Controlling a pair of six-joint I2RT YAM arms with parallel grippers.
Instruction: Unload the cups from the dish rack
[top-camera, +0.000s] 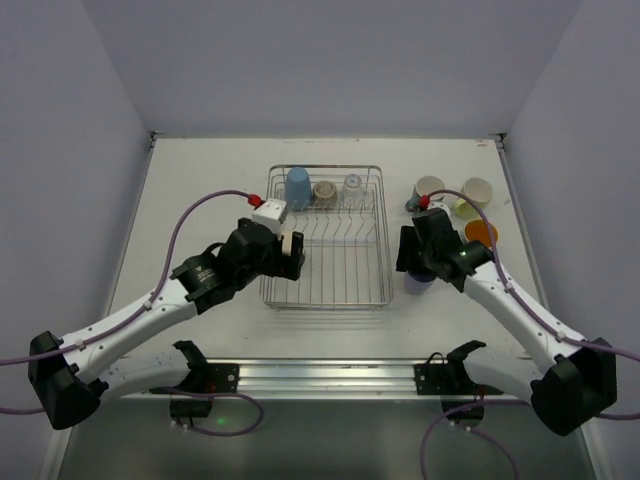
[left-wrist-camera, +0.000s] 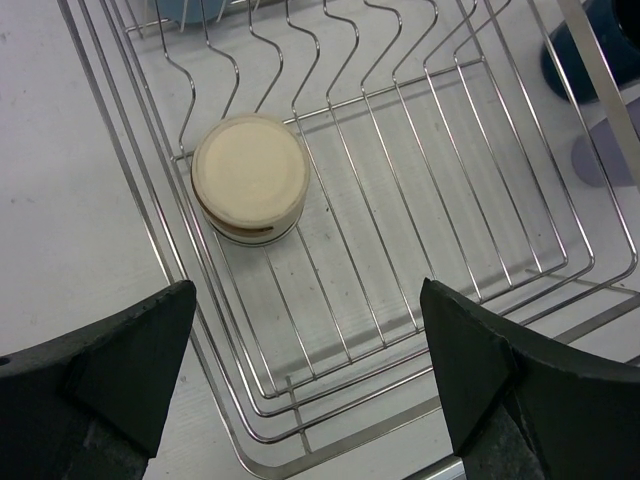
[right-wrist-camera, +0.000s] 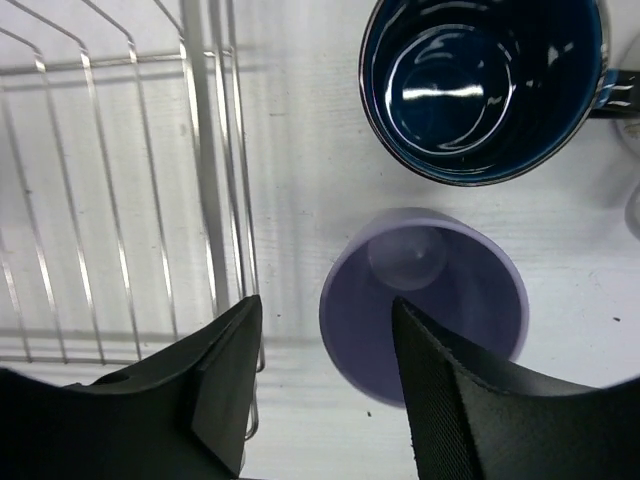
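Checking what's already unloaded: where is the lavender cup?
Right wrist view: the lavender cup stands on the table right of the rack, beside the dark blue mug, under the right gripper.

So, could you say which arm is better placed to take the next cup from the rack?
Left. The left hand, open, hangs over the dish rack near the upturned beige cup; the right hand is outside it, over the lavender cup.

No text, label, brand or number can be read anywhere.
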